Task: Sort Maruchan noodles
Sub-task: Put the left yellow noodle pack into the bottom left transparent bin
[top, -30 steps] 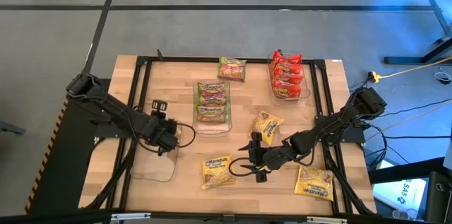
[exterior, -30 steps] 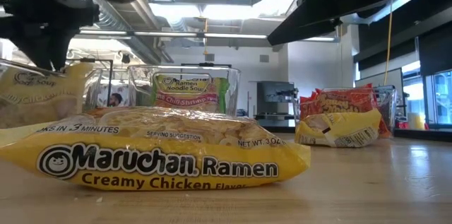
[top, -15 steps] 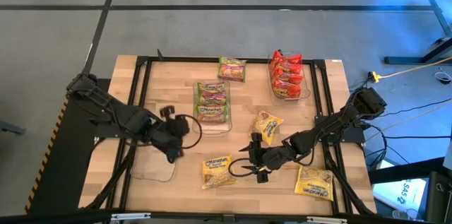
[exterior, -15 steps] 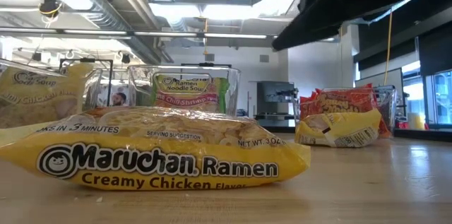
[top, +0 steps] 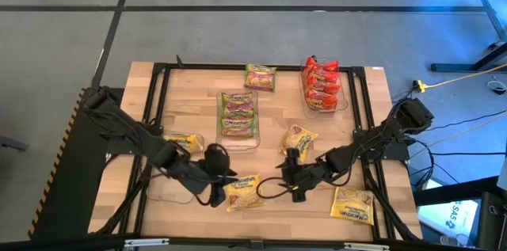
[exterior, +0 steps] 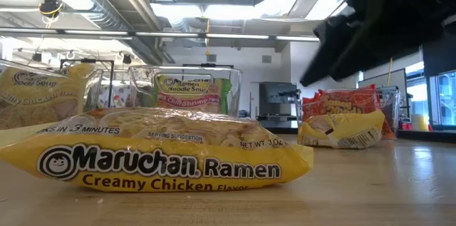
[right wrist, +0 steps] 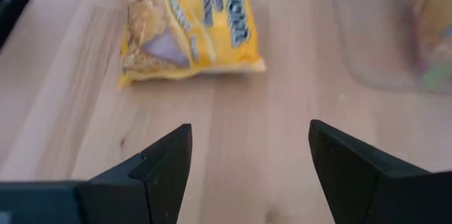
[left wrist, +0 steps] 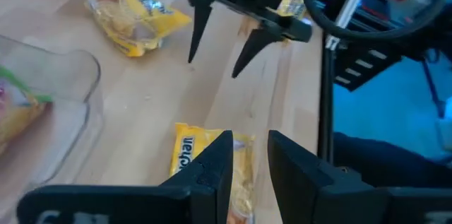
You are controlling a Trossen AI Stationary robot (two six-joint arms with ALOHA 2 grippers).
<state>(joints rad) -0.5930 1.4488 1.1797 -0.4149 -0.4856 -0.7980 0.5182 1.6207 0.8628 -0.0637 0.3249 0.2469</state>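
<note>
From above, the left gripper (top: 220, 188), fingers slightly apart and empty, hovers at a loose yellow packet (top: 245, 192) near the table's front, likely to sort it, while its wrist view confirms, and the right gripper (top: 291, 173) waits wide apart opposite.

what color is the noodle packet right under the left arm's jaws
Yellow. The noodle packet shows best in the high view.
</note>
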